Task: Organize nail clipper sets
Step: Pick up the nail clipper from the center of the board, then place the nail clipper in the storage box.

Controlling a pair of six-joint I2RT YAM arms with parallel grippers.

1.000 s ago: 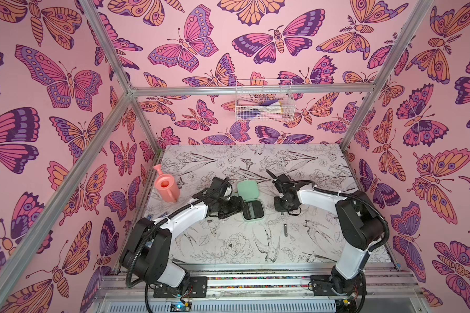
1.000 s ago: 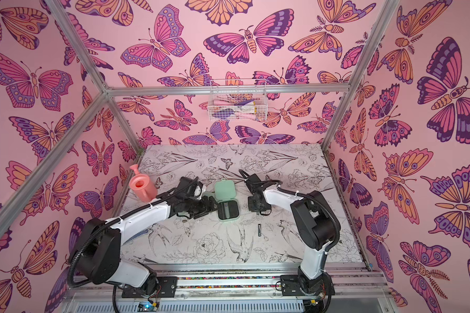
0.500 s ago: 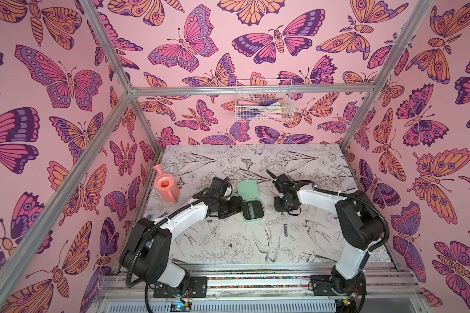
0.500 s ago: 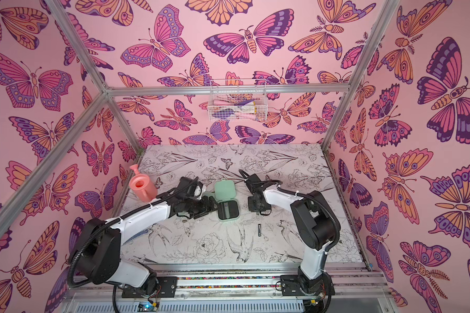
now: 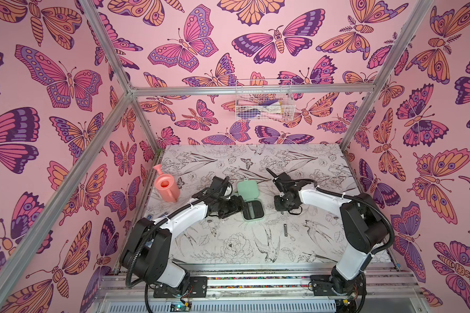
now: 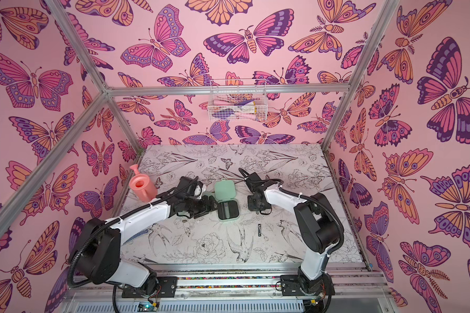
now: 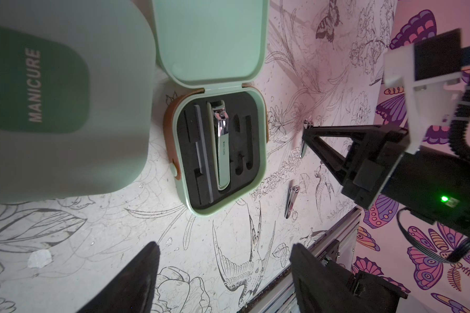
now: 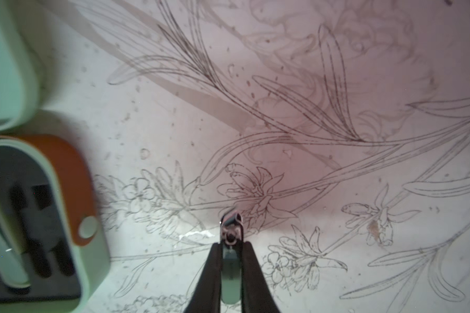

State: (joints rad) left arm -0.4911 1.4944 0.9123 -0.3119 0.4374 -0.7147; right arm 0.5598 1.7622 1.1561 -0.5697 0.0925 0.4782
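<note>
An open mint-green case lies mid-table in both top views, lid (image 5: 247, 189) flat and black-lined base (image 5: 253, 212) nearer. In the left wrist view the base (image 7: 220, 154) holds a green-levered clipper (image 7: 223, 151) and a grey file. A closed mint case (image 7: 52, 94) marked MANICURE sits close beside it. My left gripper (image 7: 225, 246) is open and empty, beside the base's left edge (image 5: 239, 208). My right gripper (image 8: 231, 245) is shut on a small clipper (image 8: 231, 265), low over the table right of the case (image 5: 282, 210). Another loose clipper (image 5: 285, 230) lies nearer the front.
A pink watering can (image 5: 166, 188) stands at the table's left edge. A white wire basket (image 5: 263, 104) with tools hangs on the back wall. Metal rails (image 5: 255, 279) run along the front. An orange strap (image 8: 65, 184) wraps the open case's base.
</note>
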